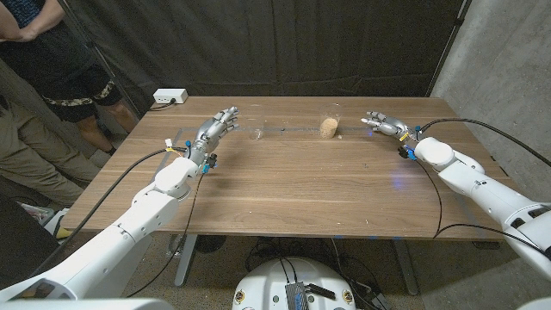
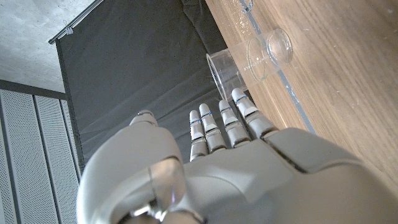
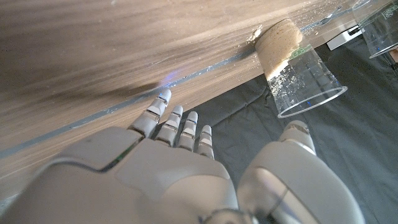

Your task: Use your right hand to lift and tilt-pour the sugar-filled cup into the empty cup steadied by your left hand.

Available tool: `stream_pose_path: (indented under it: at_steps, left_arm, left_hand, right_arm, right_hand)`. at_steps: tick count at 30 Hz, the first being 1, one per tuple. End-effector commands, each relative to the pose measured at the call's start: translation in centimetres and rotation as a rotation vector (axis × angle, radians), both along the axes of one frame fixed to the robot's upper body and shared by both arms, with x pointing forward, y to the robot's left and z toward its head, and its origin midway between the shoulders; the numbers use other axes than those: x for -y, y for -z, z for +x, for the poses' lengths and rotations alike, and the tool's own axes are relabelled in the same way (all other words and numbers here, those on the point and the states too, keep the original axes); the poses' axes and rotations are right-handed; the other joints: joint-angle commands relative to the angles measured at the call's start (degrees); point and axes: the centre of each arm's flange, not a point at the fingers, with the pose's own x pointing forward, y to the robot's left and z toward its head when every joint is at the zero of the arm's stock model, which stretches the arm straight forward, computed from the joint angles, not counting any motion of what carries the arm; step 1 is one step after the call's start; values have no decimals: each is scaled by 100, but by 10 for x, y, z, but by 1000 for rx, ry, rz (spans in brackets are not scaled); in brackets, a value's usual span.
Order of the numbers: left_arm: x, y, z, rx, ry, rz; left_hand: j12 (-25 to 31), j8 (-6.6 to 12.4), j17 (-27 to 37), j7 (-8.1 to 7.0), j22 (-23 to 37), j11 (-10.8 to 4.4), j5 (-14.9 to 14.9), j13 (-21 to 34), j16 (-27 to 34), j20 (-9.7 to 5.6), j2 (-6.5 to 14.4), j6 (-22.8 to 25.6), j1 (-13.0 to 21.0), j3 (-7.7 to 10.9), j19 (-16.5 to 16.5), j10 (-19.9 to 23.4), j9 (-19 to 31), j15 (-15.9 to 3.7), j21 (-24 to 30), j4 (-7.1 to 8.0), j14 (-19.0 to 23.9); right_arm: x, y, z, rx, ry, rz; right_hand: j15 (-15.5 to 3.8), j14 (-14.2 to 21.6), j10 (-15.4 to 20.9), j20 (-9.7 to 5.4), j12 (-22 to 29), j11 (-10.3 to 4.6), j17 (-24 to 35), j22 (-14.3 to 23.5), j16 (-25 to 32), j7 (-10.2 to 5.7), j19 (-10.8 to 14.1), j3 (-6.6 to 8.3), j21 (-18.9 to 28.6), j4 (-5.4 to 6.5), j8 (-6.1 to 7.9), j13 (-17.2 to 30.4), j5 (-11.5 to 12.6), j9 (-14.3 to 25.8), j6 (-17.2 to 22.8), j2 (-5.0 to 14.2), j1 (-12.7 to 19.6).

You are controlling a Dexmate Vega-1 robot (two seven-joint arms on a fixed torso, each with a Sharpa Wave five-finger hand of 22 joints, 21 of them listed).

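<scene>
A long wooden table (image 1: 293, 185) stood before a black curtain (image 1: 284, 47) that hung across the far side. To the right rose a grey concrete wall (image 1: 508, 60). A white power strip (image 1: 170, 96) lay on the table's far left corner. A person (image 1: 52, 77) stood at far left.

The surface (image 1: 301, 185) is brown wood with visible grain and a smooth, low-sheen finish. Both cups look like clear glossy plastic: the empty cup (image 1: 256, 121) at 11 o'clock, the sugar-filled cup (image 1: 331, 120) at 12 holding coarse tan grains. Each robot hand (image 1: 215, 129) (image 1: 385, 123) is smooth silvery-grey. Behind hangs matt black cloth (image 1: 284, 43).
</scene>
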Motion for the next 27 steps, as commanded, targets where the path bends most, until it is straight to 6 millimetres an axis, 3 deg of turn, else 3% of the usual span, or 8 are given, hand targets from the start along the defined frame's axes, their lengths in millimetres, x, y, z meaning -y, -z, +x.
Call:
stream_pose_path:
  at_steps: [1,9,27]
  left_arm:
    - [5,-2,0,-7,1,8]
    - [6,-4,0,-2,-5,12]
    - [6,-2,-6,4,-13,9]
  left_hand:
    - [-19,-6,22,8,20,9,10,0,-11,-19,4,40,6,41,41,39,30,-520,-21,24,49]
    - [-25,-18,22,12,20,0,9,-1,-12,-19,1,47,-1,52,46,38,32,-528,-27,21,54]
    - [-32,-43,22,3,21,7,9,-2,-17,-21,-9,62,-18,74,56,52,36,-521,-40,14,53]
  right_arm:
    - [2,4,5,1,34,-21]
    - [-6,10,9,28,73,-50]
    - [-34,20,19,59,25,13]
  right_hand:
    - [-305,-198,-196,63,-66,59,16,7,-52,-9,-157,-51,-58,-5,1,12,86,29,-155,-21,-91]
    - [-262,-420,-430,76,-129,84,11,3,-75,37,-307,-55,-99,-21,-31,7,132,29,-381,-11,-92]
    - [-317,-355,-339,71,-69,88,5,2,-16,84,-284,-39,-74,-49,34,7,161,29,-326,14,-54]
